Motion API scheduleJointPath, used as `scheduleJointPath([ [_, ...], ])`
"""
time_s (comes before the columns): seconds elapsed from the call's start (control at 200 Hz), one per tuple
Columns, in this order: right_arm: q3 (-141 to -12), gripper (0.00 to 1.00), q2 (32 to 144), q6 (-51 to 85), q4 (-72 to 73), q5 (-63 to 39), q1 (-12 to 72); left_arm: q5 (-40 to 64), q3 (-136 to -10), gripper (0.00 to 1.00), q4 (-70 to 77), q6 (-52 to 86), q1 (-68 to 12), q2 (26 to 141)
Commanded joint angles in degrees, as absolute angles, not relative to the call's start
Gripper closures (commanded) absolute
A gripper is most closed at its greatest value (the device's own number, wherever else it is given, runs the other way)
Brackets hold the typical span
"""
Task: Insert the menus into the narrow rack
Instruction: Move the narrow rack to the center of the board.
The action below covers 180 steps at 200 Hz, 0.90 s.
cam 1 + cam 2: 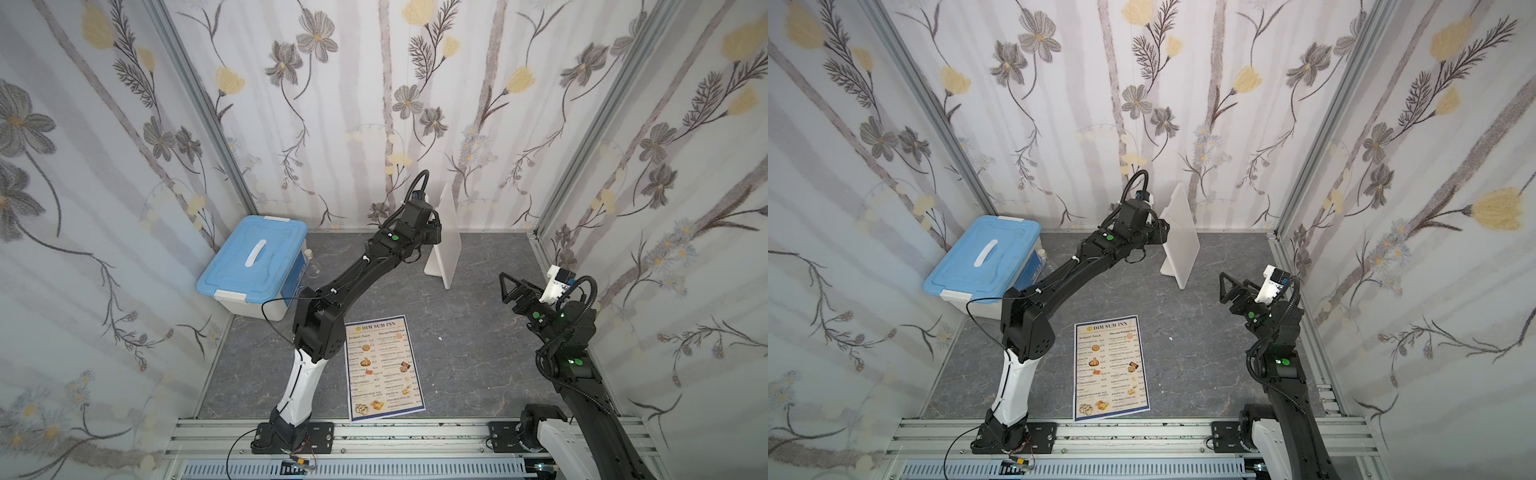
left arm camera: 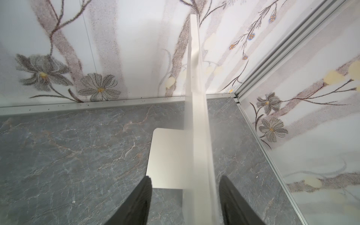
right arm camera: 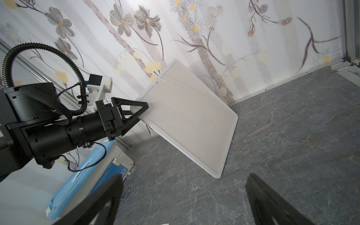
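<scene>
Left gripper (image 2: pixel 186 176) straddles one edge of the narrow rack (image 1: pixel 446 237), upper centre, jaws apart, not clamped. Menu (image 1: pixel 384 368) lies flat lower centre, long axis up-frame, down-left of the wide-open right gripper (image 1: pixel 508 286).

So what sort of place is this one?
Likely a staged robot test booth, not a real room: floral panels in an aluminium frame, and a left arm and right arm bolted to a front rail.

Bright, soft light fills everything. The grey marble-look table top (image 1: pixel 478 340) shows only faint shadows. In both top views the flowered walls (image 1: pixel 104 208) bend at the edges. The thin white upright plastic rack (image 2: pixel 196 155) looks smeary in the left wrist view. The black fingers (image 3: pixel 101 200) of the right gripper (image 3: pixel 184 175) look fuzzy.
</scene>
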State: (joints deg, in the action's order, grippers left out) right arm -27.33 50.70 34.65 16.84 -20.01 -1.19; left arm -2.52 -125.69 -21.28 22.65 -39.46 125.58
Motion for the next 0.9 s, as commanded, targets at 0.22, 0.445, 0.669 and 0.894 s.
scheduleJointPath([
  [0.22,-29.0,0.00,50.7,33.0,16.0,-19.4,-1.7,1.0,-129.9,0.83,-28.2,22.6,-40.9,125.2],
  [0.445,-30.0,0.00,49.5,32.5,14.2,-19.0,-2.1,2.8,-110.4,0.85,-22.9,23.9,-45.5,110.3],
  [0.669,-31.6,0.00,49.0,32.0,12.8,-19.0,-2.3,8.6,-84.0,0.85,-12.4,21.0,-50.0,92.7],
  [0.894,-33.4,0.00,49.6,30.9,11.6,-20.4,-2.4,4.6,-75.7,0.84,-12.9,18.2,-51.3,87.6],
])
